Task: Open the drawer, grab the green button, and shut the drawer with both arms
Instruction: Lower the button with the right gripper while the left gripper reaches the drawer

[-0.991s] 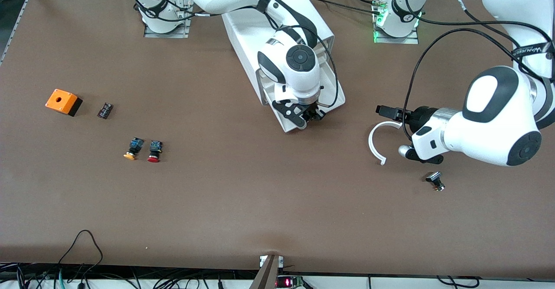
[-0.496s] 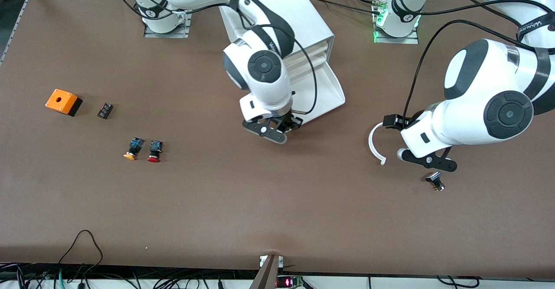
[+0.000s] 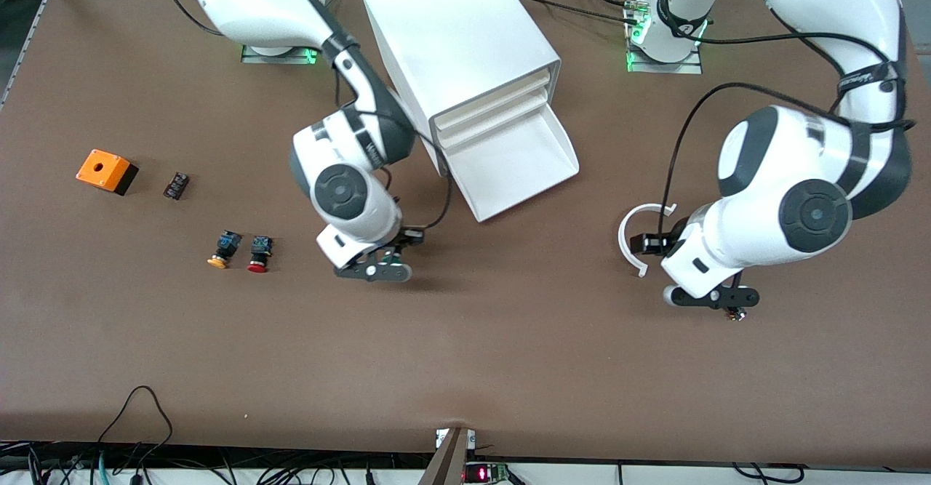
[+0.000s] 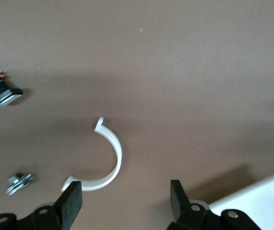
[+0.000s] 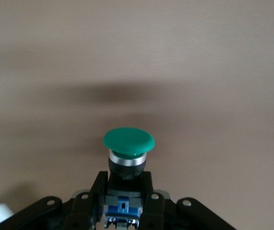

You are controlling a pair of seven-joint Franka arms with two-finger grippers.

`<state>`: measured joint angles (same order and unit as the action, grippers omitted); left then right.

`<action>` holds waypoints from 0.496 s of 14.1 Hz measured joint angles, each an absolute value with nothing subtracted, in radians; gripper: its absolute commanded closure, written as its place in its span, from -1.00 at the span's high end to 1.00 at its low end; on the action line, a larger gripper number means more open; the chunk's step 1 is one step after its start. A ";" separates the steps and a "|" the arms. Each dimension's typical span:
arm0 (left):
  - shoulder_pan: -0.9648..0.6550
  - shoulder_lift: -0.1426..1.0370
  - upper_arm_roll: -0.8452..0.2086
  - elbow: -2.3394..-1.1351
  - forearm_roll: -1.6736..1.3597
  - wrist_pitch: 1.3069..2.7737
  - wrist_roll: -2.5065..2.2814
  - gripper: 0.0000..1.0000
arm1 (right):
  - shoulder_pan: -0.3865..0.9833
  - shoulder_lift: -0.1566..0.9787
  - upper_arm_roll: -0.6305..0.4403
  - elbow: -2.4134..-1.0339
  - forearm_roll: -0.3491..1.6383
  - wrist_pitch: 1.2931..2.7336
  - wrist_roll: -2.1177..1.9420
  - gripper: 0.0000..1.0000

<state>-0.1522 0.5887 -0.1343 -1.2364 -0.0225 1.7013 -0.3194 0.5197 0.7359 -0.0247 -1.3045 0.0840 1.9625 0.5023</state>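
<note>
Brown tabletop carries everything. Right gripper (image 3: 384,259), over bare table between the open drawer (image 3: 520,165) and the red button (image 3: 257,251), clenches the green button (image 5: 128,143) by its body. Left gripper (image 4: 126,200) hangs spread over the white ring (image 3: 633,238), likely waiting to shut the drawer.

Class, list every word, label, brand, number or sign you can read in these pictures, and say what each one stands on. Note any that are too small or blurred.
"WANJEES": on a black band around the left arm; only just legible.
White lettering on the black band of the right arm: too small to read.
Red lit display at the table's near edge: too small to read.
Wrist views: no text, neither on the green button nor elsewhere.
</note>
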 measured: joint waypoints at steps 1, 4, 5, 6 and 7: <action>-0.161 0.585 -0.135 -1.276 -0.022 1.755 -0.366 0.85 | 0.491 0.726 -0.026 -1.353 0.084 1.990 0.455 -1.00; -0.213 0.568 -0.138 -1.389 -0.022 1.871 -0.547 0.93 | 0.395 0.698 -0.027 -1.475 0.084 2.063 0.353 -1.00; -0.233 0.564 -0.139 -1.423 -0.022 1.910 -0.603 0.93 | 0.366 0.689 -0.027 -1.509 0.084 2.088 0.322 -1.00; -0.250 0.560 -0.139 -1.458 -0.022 1.953 -0.649 0.93 | 0.339 0.684 -0.027 -1.538 0.087 2.109 0.287 -1.00; -0.265 0.557 -0.139 -1.495 -0.022 2.000 -0.694 0.93 | 0.315 0.681 -0.027 -1.560 0.092 2.121 0.249 -1.00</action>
<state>-0.2649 0.5573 -0.1392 -1.4947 -0.0222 2.0004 -0.6936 0.3153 0.6812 -0.0270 -1.5596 0.0920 2.1214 0.2493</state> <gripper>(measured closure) 0.035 0.674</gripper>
